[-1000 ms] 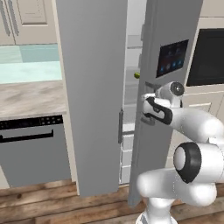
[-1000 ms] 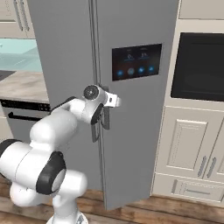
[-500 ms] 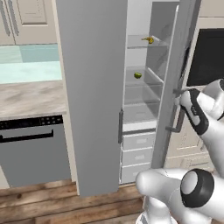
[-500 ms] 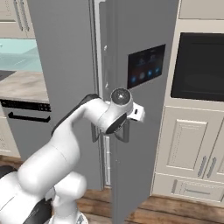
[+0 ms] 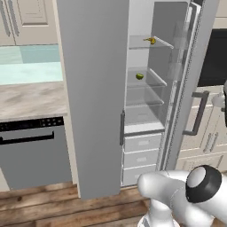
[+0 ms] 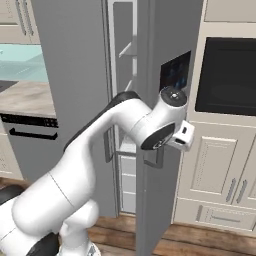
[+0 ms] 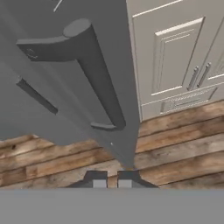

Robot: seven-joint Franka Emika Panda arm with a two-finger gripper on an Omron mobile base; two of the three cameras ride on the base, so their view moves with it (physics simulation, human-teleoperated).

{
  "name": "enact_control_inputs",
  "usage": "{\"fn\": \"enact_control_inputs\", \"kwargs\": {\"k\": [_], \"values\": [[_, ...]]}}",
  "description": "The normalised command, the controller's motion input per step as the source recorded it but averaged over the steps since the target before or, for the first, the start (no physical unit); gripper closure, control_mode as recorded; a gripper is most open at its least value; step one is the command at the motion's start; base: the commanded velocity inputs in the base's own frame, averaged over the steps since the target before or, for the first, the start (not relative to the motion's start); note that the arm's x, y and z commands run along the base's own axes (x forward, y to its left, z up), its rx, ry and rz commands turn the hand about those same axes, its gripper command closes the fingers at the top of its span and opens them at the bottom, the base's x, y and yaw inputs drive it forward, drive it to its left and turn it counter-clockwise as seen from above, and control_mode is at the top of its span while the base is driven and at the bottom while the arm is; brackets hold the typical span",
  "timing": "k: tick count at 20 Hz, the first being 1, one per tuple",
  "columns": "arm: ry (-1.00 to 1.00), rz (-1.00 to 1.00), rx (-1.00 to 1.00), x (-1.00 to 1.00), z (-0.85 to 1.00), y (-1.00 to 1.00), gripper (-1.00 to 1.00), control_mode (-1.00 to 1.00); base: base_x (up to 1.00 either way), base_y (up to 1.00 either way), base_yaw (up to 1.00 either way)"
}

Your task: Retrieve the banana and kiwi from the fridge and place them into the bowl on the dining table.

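We see the fridge (image 5: pixel 95 97) door swung open, banana (image 5: pixel 150 41) and kiwi (image 5: pixel 139 76) unpicked on shelves; our gripper (image 7: pixel 112 179) is pressed together, empty.

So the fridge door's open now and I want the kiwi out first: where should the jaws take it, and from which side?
Grip the kiwi across its round middle, coming straight in from the open front of the fridge. It sits alone on a glass shelf, below the banana's shelf, so a level approach probably clears the shelf above. Being ball-shaped, any horizontal pinch across it should hold.
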Motion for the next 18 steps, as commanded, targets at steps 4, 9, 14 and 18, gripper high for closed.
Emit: {"fn": "enact_control_inputs", "kwargs": {"k": [4,9,14,18], "values": [[0.06,0.08,-0.15,-0.8,0.02,0.77,-1.0,-1.0,0.0,0.0,0.0],[0.02,0.11,-0.32,-0.24,0.0,1.0,-1.0,-1.0,0.0,0.0,0.0],[0.04,0.09,-0.35,0.09,0.0,1.0,-1.0,-1.0,0.0,0.0,0.0],[0.29,0.02,-0.34,0.6,0.01,1.0,-1.0,-1.0,0.0,0.0,0.0]]}}
